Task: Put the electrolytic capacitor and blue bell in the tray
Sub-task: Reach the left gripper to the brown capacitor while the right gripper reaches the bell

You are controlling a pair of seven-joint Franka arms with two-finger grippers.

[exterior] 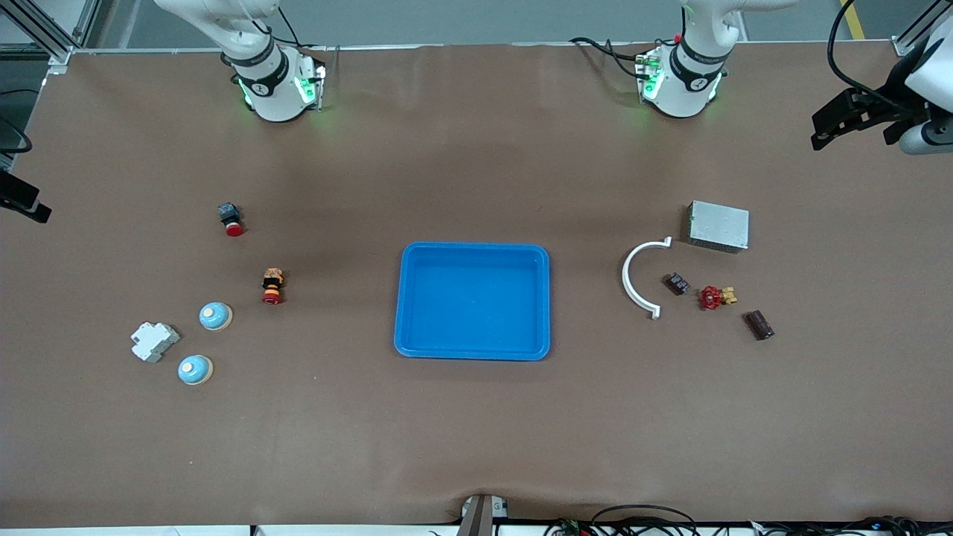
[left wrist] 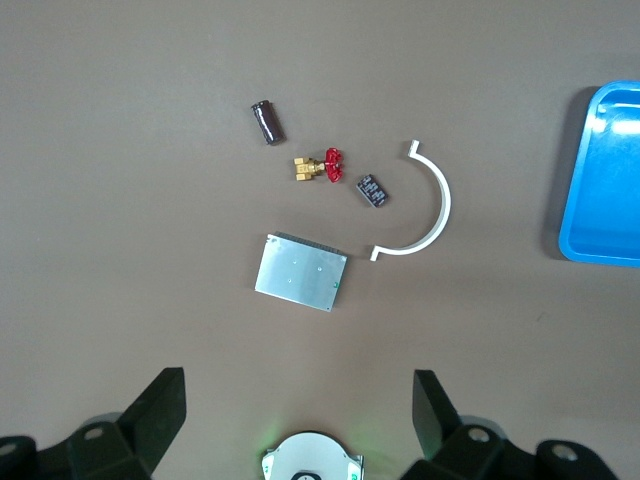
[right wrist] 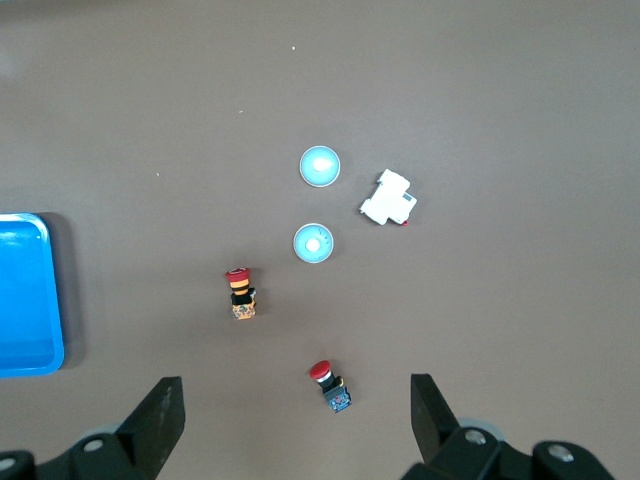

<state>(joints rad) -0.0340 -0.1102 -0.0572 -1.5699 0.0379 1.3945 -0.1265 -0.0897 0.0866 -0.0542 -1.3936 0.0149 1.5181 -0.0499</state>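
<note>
Tray (exterior: 406,298) sits empty at mid-table; nothing is placed yet. Two blue bells (exterior: 215,316) lie toward the right arm's end, and the dark capacitor (exterior: 759,325) toward the left arm's end, near a grey box (exterior: 718,225). Left gripper (left wrist: 300,405) and right gripper (right wrist: 297,405) hang spread wide, empty, high above those ends.

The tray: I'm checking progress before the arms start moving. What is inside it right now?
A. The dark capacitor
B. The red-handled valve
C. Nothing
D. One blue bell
C: the tray shows only bare blue floor, while both blue bells sit toward the right arm's end of the table and the dark capacitor and red-handled valve lie toward the left arm's end.
</note>
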